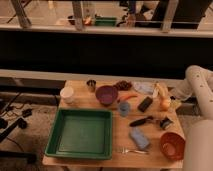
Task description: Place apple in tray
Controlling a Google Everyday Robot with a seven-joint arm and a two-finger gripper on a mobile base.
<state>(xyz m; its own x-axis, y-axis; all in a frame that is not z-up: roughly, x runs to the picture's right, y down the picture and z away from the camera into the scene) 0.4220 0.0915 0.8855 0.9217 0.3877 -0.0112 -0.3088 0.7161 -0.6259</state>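
At the bench's 3 o'clock edge: claw (171, 101) right at the apple (164, 104), with a sure grasp needed before any carry.

The apple sits near the right rim of the bench (120, 130), with a dark oblong thing (145, 103) just beside it at its 9 o'clock; the claw, at the end of the white arm (196, 80) that reaches in from 3 o'clock, is close against the fruit, and whether it is wide, narrow or gripping I cannot tell; the green tray (80, 135) lies well apart at the apple's 8 o'clock. To do this well, I judge: grip squarely across the fruit's widest part; lift straight up; cross high over the blue cup (124, 108), carrot (129, 97) and purple bowl (106, 94); lower over the tray's bare middle; release low so the apple cannot roll out.
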